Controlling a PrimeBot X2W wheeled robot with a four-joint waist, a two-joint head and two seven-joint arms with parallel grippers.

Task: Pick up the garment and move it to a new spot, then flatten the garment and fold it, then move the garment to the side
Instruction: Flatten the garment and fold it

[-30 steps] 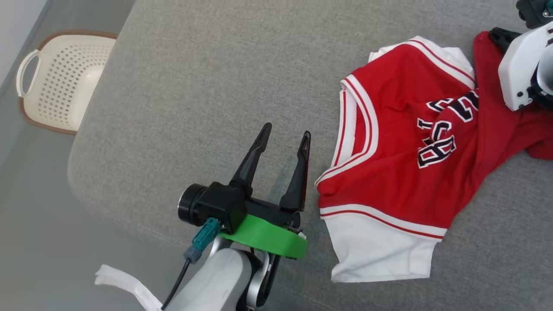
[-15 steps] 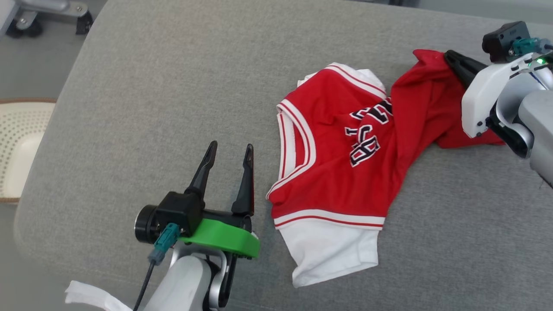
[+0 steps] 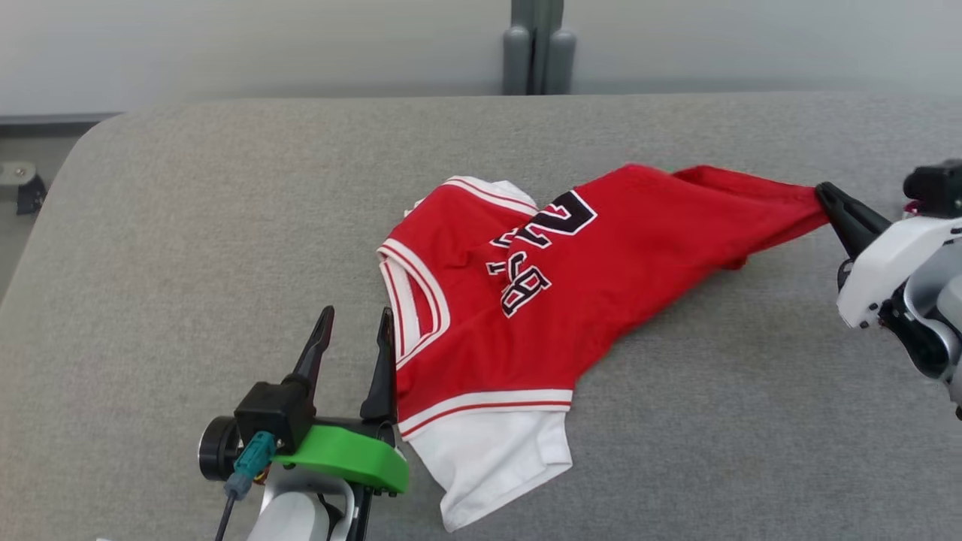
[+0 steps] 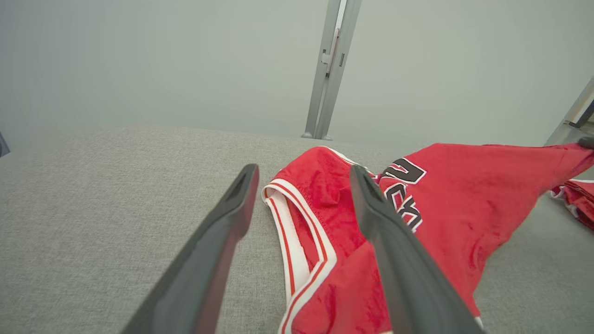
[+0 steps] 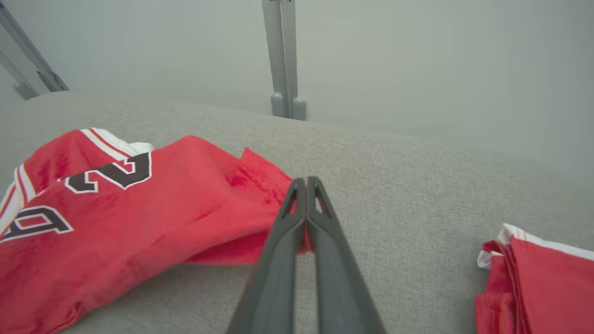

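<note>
Sprawling rumpled jersey on woven upholstery.

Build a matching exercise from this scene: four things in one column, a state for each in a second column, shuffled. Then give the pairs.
Things
1. left gripper
2. right gripper
3. jersey
4. second red garment

States
A. shut on a red corner of cloth
B. pulled out long toward the right, number showing
C. open, holding nothing
D. lying by itself, ungripped

Pairs: 1-C, 2-A, 3-B, 4-D
</note>
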